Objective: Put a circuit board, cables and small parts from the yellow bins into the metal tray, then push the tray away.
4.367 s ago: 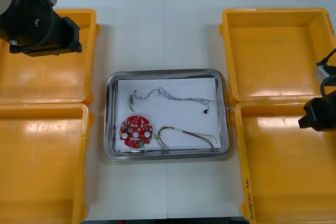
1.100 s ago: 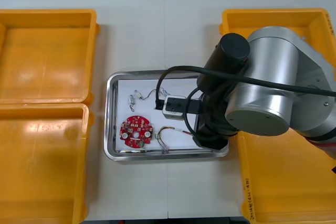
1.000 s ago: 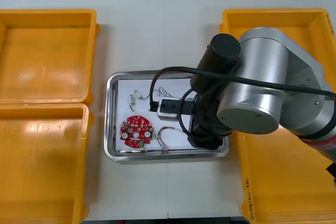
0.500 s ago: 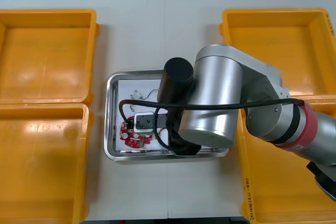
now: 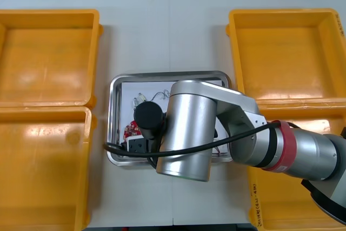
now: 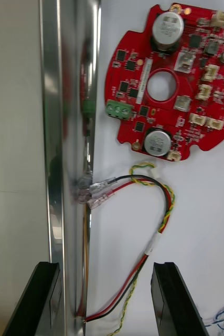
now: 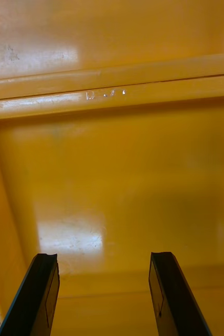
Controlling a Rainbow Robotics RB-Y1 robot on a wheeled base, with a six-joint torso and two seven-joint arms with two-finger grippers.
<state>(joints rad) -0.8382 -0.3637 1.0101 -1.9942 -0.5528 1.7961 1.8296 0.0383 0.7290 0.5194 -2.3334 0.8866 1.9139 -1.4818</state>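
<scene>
Past the far rim of the metal tray [image 5: 162,74], bare counter [image 5: 167,31] runs open between the yellow bins [image 5: 48,58]. The tray's near wall and the red and yellow cable [image 6: 170,202] lie between the right gripper [image 6: 105,268]'s spread fingers.

Bright, even light falls from above on the table [image 5: 135,31], so shadows are faint and soft-edged. White glare sits on the floors of the yellow bins [image 5: 43,131] along the table's left and right edges, and a pale sheen runs down the silver shell of the right arm [image 5: 186,133]. In the right wrist view the tray [image 6: 51,131] wall shines like a mirror, giving back the red and green of the circuit board [image 6: 167,79]; in the left wrist view, washed-out hot spots lie on a bin floor.
</scene>
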